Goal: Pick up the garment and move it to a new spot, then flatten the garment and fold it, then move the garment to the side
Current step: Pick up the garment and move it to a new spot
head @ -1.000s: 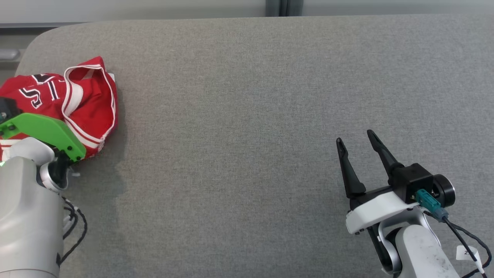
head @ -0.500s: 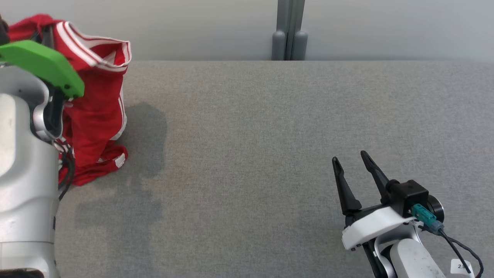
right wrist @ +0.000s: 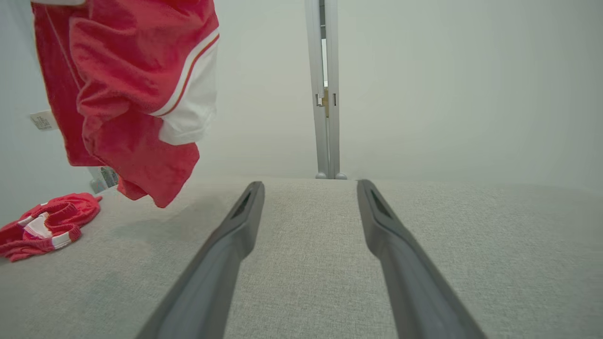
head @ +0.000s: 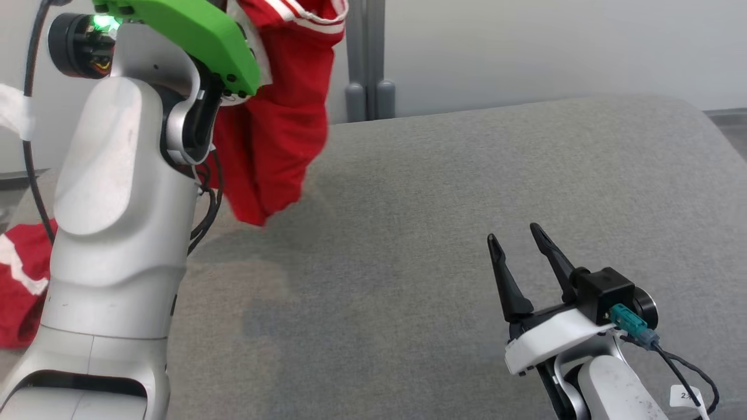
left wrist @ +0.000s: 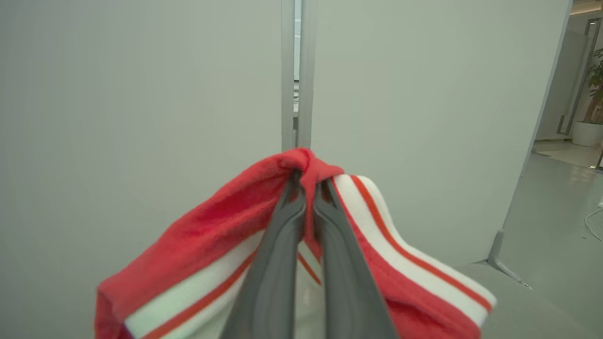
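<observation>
Holding the red garment [head: 280, 116] above the surface's [head: 467, 204] back left part, our left end effector [left wrist: 308, 178] pinches it; our right end effector [head: 515, 233] gapes over open room, its view showing the garment hanging clear.

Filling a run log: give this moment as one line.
left claw: shut on garment; garment: hanging above table; right claw: open, empty; red pile: on table

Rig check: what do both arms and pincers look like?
Glossy silver-grey left arm, bright green cover, lit green light, black cables; left pincer has two dark grey fingers. The right pincer: two long black fingers on a white bracket, black block, teal connector with black cable, white tag.
</observation>
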### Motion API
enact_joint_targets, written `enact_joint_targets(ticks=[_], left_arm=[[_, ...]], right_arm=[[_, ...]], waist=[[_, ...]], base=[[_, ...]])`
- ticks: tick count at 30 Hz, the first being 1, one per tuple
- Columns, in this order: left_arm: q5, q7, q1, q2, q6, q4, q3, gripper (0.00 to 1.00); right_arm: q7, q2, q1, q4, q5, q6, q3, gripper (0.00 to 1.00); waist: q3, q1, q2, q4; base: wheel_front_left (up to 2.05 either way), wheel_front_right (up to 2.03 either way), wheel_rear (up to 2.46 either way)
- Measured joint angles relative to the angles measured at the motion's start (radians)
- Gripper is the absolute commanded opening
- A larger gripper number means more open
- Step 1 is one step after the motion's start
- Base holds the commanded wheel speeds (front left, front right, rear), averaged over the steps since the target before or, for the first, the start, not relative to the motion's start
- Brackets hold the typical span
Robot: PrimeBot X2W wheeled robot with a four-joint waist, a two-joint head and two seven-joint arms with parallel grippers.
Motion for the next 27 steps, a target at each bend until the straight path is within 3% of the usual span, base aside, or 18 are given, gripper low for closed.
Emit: enact_joint_targets(ticks=[8, 18, 19, 20, 21, 27], left_arm=[[-0.020, -0.002, -0.013, -0.036, -0.013, 0.015, -0.075, 0.00], [0.010, -0.067, 0.176, -0.032, -0.011, 0.187, -0.168, 0.00], [0.012, -0.085, 0.195, -0.031, -0.011, 0.203, -0.171, 0.38], [0.012, -0.104, 0.214, -0.030, -0.011, 0.215, -0.173, 0.88], [0.010, -0.125, 0.232, -0.030, -0.011, 0.227, -0.172, 1.00], [-0.061, -0.258, 0.322, -0.037, -0.040, 0.235, -0.147, 1.00]], right_arm=[[-0.006, -0.001, -0.030, -0.019, 0.003, 0.000, -0.031, 1.00], [-0.028, -0.002, -0.052, -0.009, 0.020, 0.000, -0.061, 1.00], [-0.029, -0.002, -0.052, -0.007, 0.021, 0.000, -0.062, 1.00], [-0.031, -0.001, -0.052, -0.005, 0.021, 0.000, -0.064, 1.00], [-0.032, -0.002, -0.052, -0.003, 0.023, 0.000, -0.065, 1.00], [-0.036, 0.000, -0.051, -0.001, 0.015, 0.000, -0.080, 1.00]], waist=[[0.056, 0.0000, 0.0000, -0.141], [0.171, 0.0000, 0.0000, -0.265], [0.180, 0.0000, 0.0000, -0.274], [0.189, 0.0000, 0.0000, -0.281], [0.196, 0.0000, 0.0000, -0.286], [0.208, 0.0000, 0.0000, -0.271]], base=[[0.00, 0.00, 0.00], [0.00, 0.00, 0.00], [0.00, 0.00, 0.00], [0.00, 0.00, 0.00], [0.00, 0.00, 0.00], [0.00, 0.00, 0.00]])
